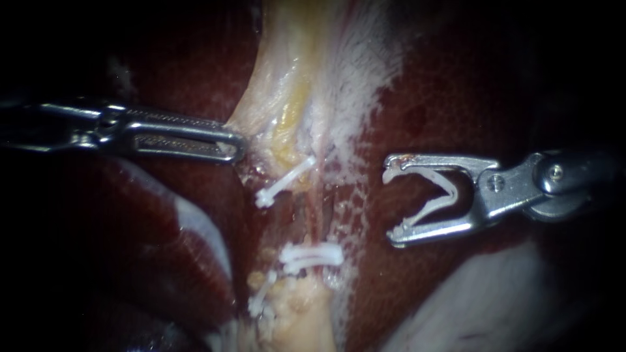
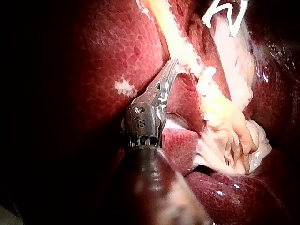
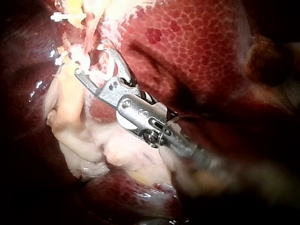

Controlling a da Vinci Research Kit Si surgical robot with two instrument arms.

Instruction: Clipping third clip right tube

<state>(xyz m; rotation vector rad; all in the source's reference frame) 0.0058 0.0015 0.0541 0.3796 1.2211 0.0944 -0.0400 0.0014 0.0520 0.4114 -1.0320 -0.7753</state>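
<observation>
**Endoscope view.** The left instrument [image 1: 236,146] has its jaws closed on the pale tissue band [image 1: 287,78], up and left of the right tube [image 1: 321,208]. The right instrument [image 1: 391,203] stands well to the right of that tube and clear of it. Its wide-spread jaws both touch the open clip [image 1: 438,195] seated between them. An upper clip [image 1: 285,181] and a middle clip [image 1: 313,254] sit at the tube.

**Left wrist view.** The closed jaws meet the band, with liver [image 2: 117,47] beside them.

**Right wrist view.** The spread jaws lie near the band.

Pale tissue band [image 1: 293,85] lies on the liver [image 1: 456,98]
</observation>
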